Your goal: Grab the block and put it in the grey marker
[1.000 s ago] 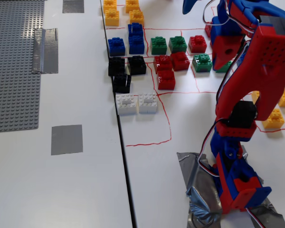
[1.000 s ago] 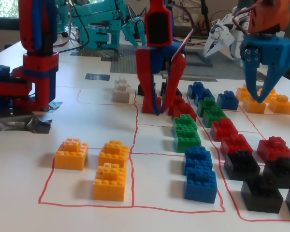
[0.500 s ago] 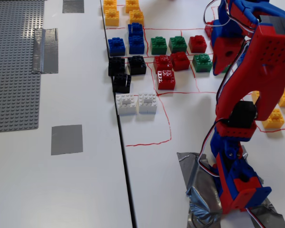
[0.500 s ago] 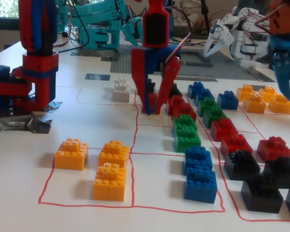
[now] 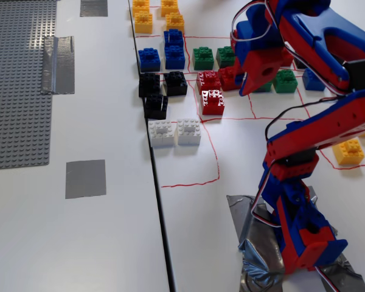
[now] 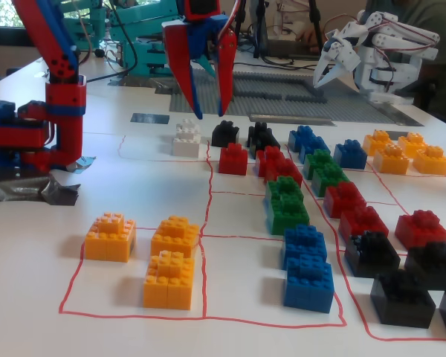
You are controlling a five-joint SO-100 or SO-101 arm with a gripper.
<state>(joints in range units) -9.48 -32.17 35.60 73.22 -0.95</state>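
Note:
Two white 2x2 bricks (image 5: 162, 132) (image 5: 189, 131) sit side by side on the table next to the black bricks (image 5: 155, 91); in a fixed view they line up one behind the other (image 6: 186, 137). The grey marker (image 5: 85, 179) is a flat square tape patch, left of the table seam and apart from the bricks; it shows small in a fixed view (image 6: 150, 118). My gripper (image 5: 246, 82) (image 6: 210, 111) hangs raised above the table, pointing down, jaws open and empty. It is over the red and green bricks, to the right of the white ones in a fixed view.
Yellow (image 5: 143, 21), blue (image 5: 163, 56), green (image 5: 204, 58) and red bricks (image 5: 212, 91) fill red-lined cells. A grey studded baseplate (image 5: 18, 79) and a wrinkled tape strip (image 5: 59, 64) lie at left. Another grey patch (image 5: 93, 7) is at top. A white robot arm (image 6: 364, 56) stands behind.

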